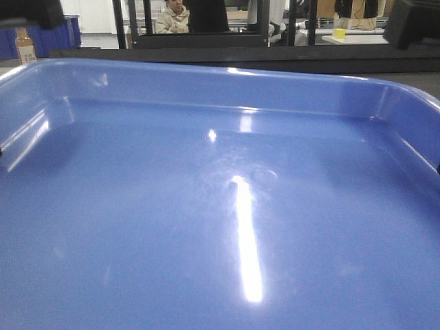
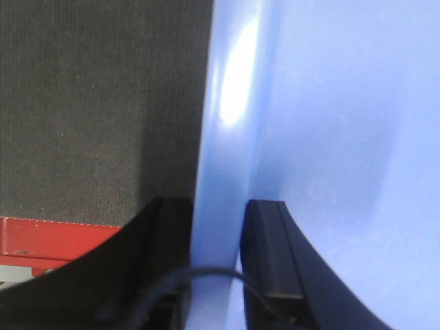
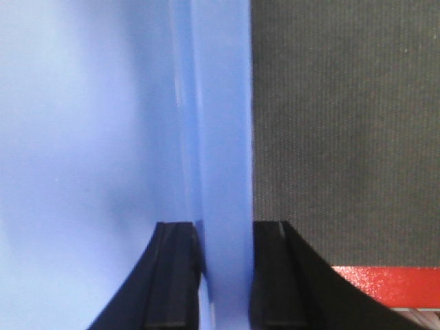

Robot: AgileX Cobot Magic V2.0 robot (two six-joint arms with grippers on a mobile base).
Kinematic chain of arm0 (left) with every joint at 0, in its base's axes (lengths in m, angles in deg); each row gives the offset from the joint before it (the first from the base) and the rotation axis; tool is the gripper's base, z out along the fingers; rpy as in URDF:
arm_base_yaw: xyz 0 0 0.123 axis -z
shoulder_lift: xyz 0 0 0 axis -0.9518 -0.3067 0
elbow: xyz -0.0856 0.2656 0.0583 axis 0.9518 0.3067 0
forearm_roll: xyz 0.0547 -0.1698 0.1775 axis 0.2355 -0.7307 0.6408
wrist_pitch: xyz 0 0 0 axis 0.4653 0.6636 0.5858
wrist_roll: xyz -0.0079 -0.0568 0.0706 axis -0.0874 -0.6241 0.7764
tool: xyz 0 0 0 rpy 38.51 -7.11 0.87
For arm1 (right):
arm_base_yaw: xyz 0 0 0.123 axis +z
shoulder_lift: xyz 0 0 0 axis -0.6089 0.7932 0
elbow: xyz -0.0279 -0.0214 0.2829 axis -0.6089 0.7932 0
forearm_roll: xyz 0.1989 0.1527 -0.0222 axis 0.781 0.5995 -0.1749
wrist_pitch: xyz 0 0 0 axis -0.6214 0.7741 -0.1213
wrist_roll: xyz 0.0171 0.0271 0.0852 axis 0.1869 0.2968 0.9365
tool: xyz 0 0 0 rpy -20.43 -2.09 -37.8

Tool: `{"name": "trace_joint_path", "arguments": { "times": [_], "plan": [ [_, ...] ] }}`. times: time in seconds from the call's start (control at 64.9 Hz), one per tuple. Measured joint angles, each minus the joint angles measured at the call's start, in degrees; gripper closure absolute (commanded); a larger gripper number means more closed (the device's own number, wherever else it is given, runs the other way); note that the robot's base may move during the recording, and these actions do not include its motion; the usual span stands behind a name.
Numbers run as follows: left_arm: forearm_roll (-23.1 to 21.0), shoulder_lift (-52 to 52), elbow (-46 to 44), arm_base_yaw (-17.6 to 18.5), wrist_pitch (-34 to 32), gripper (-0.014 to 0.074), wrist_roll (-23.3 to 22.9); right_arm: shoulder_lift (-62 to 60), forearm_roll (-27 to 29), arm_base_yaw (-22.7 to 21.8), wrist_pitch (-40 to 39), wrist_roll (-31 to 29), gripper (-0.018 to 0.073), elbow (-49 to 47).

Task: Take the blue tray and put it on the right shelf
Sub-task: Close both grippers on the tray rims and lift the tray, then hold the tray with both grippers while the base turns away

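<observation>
Both hands (image 2: 218, 210) (image 3: 223, 227) pinch the blue tray (image 1: 137, 227), its edges cropped.

A person in a beige hooded top (image 1: 177, 17) is facing the camera in the background, showing between black upright bars (image 1: 130, 20). At the far left, a small brown-and-white bottle (image 1: 25, 47) is standing upright, with deep dark-blue plastic bins (image 1: 53, 38) showing just behind it. At the far right, a small yellow block (image 1: 339, 32) is resting on a white table (image 1: 361, 39). In both wrist views, a red painted frame edge (image 3: 385, 285) is running along the border of a dark grey woven surface (image 2: 103, 103).
</observation>
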Motion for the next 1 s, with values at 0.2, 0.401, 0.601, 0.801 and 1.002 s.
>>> {"name": "trace_joint_path", "arguments": {
  "times": [0.2,0.401,0.601,0.801,1.002],
  "plan": [
    [-0.10,0.00,2.37,2.56,-0.96,0.0524,-1.07,0.00,-0.38,0.25,1.27,0.51,0.0295,0.09],
    [-0.10,0.00,2.47,3.32,-0.96,0.0524,-1.97,0.00,-0.56,0.25,1.80,0.51,0.0295,0.09],
    [0.00,0.00,2.47,3.32,-1.00,0.0524,-2.01,0.00,-0.56,0.25,1.80,0.51,0.0295,0.09],
    [0.00,0.00,2.47,3.32,-1.00,0.0524,-2.01,0.00,-0.56,0.25,1.80,0.51,0.0295,0.09],
    [0.00,0.00,2.47,3.32,-1.00,0.0524,-2.01,0.00,-0.56,0.25,1.80,0.51,0.0295,0.09]
  ]
}}
